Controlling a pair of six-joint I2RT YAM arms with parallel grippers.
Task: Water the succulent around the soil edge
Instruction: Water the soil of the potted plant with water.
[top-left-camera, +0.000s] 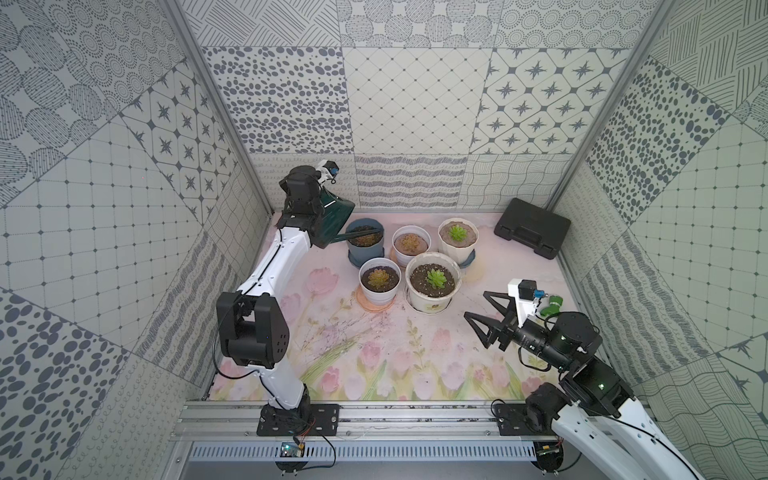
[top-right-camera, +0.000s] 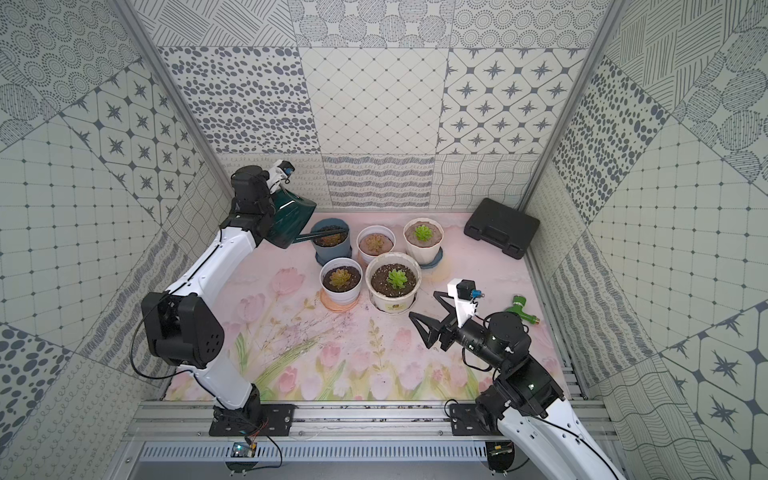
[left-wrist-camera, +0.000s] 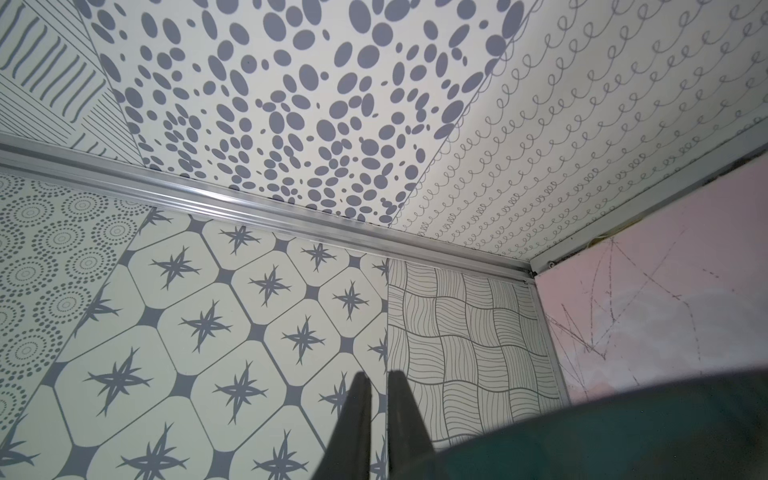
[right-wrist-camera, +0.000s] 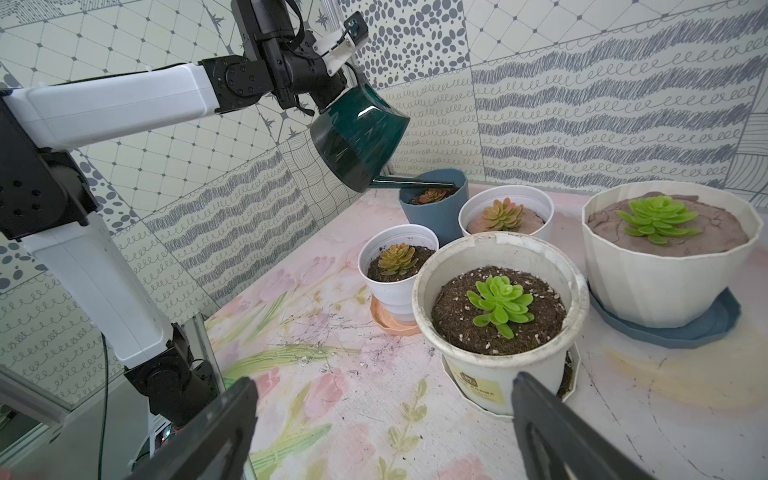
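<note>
Though scuffed, floral mat, patterned walls.

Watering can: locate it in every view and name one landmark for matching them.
A top view: watering can at the far left of the mat, held up by the left arm, spout over the blue-grey pot.
A top view: same spot, spout over that pot.
Left wrist: dark green bulk beside the left gripper.
Right wrist: tilted above the pots, spout over the blue-grey pot.
Landmark: the blue-grey pot, missing only from the left wrist view.

Dark-green watering can, tilted, spout above reddish succulent (in blue-grey pot).
</note>
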